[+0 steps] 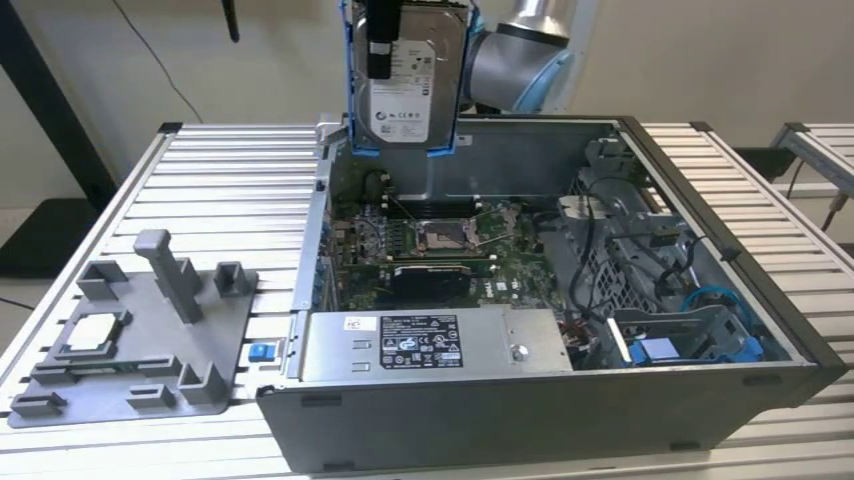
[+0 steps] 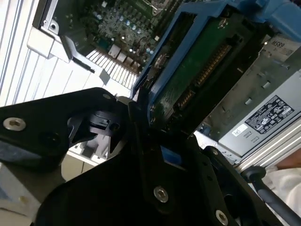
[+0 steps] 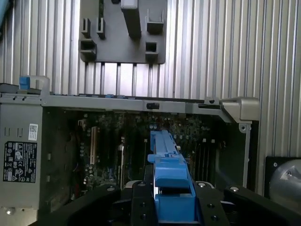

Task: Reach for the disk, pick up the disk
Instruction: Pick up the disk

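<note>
Disk (image 3: 169,174) edge-on, blue carrier clamped between black tool (image 3: 171,207) halves. Behind it: open computer case (image 3: 235,109), dark motherboard (image 3: 108,141), grey power supply (image 3: 21,197) with label. Beyond case, ribbed metal bench (image 3: 211,47) carrying grey fixture plate (image 3: 108,47) with upright posts.

Open PC case (image 1: 534,425) on slatted table (image 1: 227,190); PSU (image 1: 427,345) by mobo (image 1: 447,240). Grey jig (image 1: 147,350) w/ chip (image 1: 87,333) beside case.
</note>
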You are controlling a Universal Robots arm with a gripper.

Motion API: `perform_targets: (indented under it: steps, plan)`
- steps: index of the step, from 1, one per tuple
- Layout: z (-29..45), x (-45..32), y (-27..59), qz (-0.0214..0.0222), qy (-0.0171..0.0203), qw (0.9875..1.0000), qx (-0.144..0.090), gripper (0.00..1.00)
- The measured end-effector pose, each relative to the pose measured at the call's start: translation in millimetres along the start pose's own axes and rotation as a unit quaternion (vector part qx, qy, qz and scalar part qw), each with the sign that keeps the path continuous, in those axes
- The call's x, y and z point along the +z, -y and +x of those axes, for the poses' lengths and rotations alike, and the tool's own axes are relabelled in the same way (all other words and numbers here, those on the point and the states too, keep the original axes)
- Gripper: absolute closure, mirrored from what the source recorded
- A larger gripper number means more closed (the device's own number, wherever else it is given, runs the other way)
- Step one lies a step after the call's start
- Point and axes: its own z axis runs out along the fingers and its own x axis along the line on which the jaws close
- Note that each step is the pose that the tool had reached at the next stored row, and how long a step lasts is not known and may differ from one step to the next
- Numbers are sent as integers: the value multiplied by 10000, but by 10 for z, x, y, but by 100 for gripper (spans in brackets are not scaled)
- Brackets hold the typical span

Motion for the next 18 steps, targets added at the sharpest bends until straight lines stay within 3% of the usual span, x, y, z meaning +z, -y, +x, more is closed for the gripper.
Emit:
perform_targets:
  steps: [3,8,13,18]
  plan:
    - [4,-32,88,0,0,10000,0,100]
    - [7,-125,123,-88,25,10000,1,100]
    - [7,-127,142,-97,24,9999,1,100]
    - [10,-131,286,-77,25,10000,1,100]
